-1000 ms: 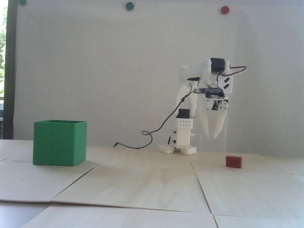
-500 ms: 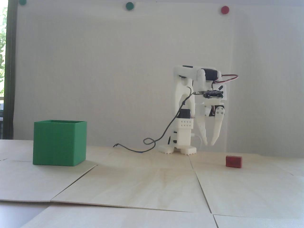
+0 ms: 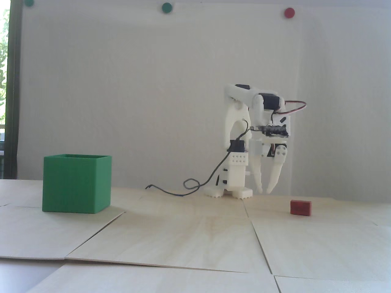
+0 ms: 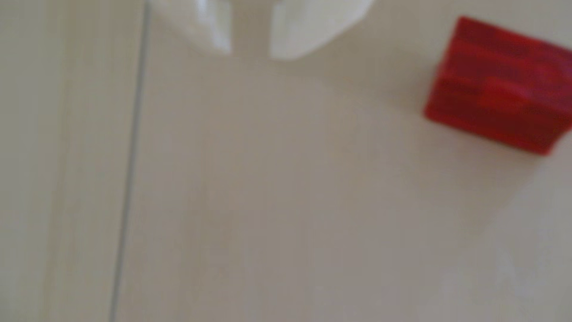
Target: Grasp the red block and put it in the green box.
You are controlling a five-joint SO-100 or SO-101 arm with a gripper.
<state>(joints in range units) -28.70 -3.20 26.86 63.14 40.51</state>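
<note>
The red block (image 3: 301, 207) lies on the pale wooden table at the right in the fixed view. It shows blurred at the upper right edge of the wrist view as the red block (image 4: 498, 86). My white gripper (image 3: 264, 192) hangs fingers-down just above the table, left of and behind the block, apart from it. In the wrist view the gripper (image 4: 250, 52) shows two fingertips at the top with a narrow gap and nothing between them. The green box (image 3: 76, 183) stands far left, open at the top.
The arm's base (image 3: 229, 186) stands just left of the gripper, with a black cable (image 3: 195, 186) looping onto the table. Seams (image 3: 256, 235) run between the wooden boards, and one seam (image 4: 130, 173) runs down the wrist view. Green and red dots are stuck high on the wall.
The arm has folded down, bringing the gripper lower and a little to the left, close to the table. Block and box have not moved.
</note>
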